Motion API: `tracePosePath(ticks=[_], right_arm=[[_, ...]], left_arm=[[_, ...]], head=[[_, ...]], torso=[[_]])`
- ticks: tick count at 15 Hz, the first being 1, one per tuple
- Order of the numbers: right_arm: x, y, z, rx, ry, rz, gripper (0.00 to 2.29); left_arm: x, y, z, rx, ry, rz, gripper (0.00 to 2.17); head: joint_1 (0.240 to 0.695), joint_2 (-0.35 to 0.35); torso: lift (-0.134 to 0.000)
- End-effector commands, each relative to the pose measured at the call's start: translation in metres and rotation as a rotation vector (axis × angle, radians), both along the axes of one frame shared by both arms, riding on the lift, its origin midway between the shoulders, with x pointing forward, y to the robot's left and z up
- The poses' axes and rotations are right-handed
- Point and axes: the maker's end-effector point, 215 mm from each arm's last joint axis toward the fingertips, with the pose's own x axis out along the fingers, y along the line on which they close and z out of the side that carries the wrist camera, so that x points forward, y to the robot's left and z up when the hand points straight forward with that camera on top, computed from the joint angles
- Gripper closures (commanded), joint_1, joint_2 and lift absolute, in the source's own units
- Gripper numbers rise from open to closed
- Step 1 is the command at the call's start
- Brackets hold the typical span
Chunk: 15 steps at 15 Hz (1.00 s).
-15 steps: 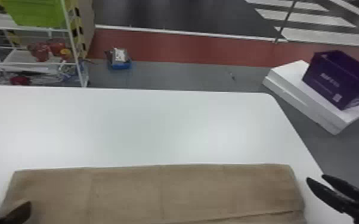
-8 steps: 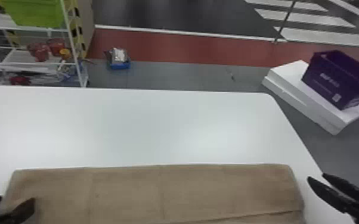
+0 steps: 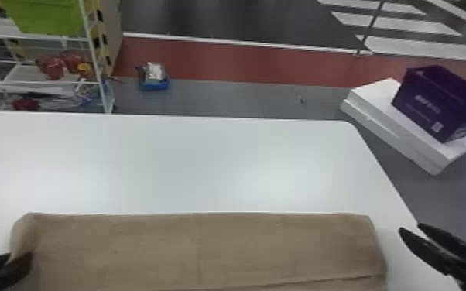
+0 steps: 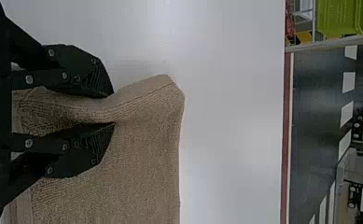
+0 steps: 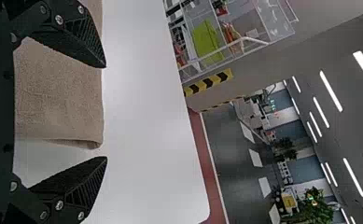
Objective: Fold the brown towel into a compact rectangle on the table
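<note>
The towel (image 3: 213,247) lies as a long, folded strip on the robot's side of the surface (image 3: 189,166). The left claw (image 3: 20,254) pinches a ridge at its left end; the right claw (image 3: 410,226) is spread beyond the right end.

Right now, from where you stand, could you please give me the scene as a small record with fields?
Towel: brown, folded into a long strip, not yet compact
Table: white, under the towel
Left end effector: closed on the towel's left end, cloth bunched between its fingers
Right end effector: open, beyond the towel's right end
Background: purple crate on white box
</note>
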Motion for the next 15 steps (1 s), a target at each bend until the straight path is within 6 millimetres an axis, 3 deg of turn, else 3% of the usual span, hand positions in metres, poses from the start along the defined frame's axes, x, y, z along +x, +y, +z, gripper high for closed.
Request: tracePosePath(ticks=[1, 4, 9, 11, 13, 15], right_arm=[[0.0, 0.001, 0.002, 0.006, -0.006, 0.003, 0.2], [0.003, 0.011, 0.0, 0.026, -0.009, 0.022, 0.2], [0.013, 0.034, -0.006, 0.044, -0.005, 0.055, 0.2], [0.018, 0.049, -0.009, 0.052, -0.004, 0.081, 0.24], [0.023, 0.066, -0.012, 0.053, -0.008, 0.116, 0.59], [0.029, 0.084, -0.017, 0.048, -0.002, 0.148, 1.7]], left_arm=[[0.002, -0.001, 0.007, 0.003, -0.014, -0.001, 1.56], [-0.002, -0.014, 0.02, -0.037, 0.005, 0.0, 1.56], [-0.018, -0.06, 0.038, -0.177, 0.109, -0.001, 1.56], [-0.014, -0.071, 0.047, -0.211, 0.113, -0.012, 1.56], [-0.006, -0.078, 0.056, -0.237, 0.106, -0.018, 1.56], [-0.002, -0.082, 0.063, -0.257, 0.103, -0.023, 1.56]], head=[[0.695, -0.174], [0.695, -0.173], [0.695, -0.191], [0.695, -0.206], [0.695, -0.211], [0.695, -0.192]], torso=[[-0.123], [-0.123], [-0.123], [-0.123], [-0.123], [-0.123]])
